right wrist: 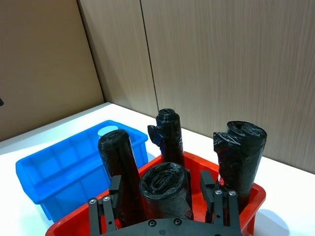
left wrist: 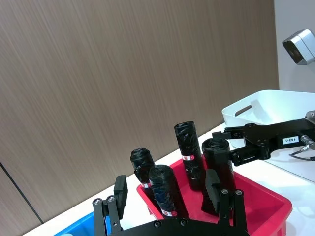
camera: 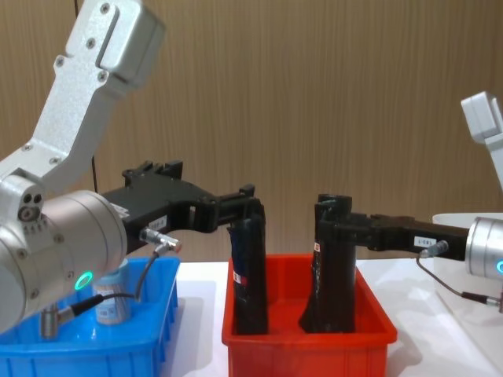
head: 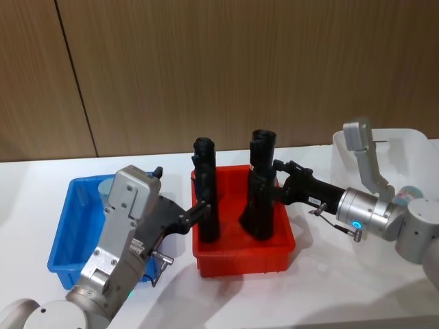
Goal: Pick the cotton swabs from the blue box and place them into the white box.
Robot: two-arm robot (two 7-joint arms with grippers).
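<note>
A cotton swabs jar (head: 106,186) with a pale lid stands at the back of the blue box (head: 68,226) on the left; the chest view shows the jar (camera: 114,298) behind my left arm. A pale round lid (head: 409,194) shows inside the white box (head: 411,144) on the right. My left gripper (head: 202,205) is open over the red bin's left side, beside a black roll, with nothing held. My right gripper (head: 278,181) is open at the bin's right side; its fingers (right wrist: 115,184) stand on either side of a black roll's top without closing on it.
The red bin (head: 243,257) stands between the two boxes and holds several tall black wrapped rolls (head: 260,185). A wood-panelled wall runs behind the white table. Bare tabletop (head: 329,288) lies in front of the bin.
</note>
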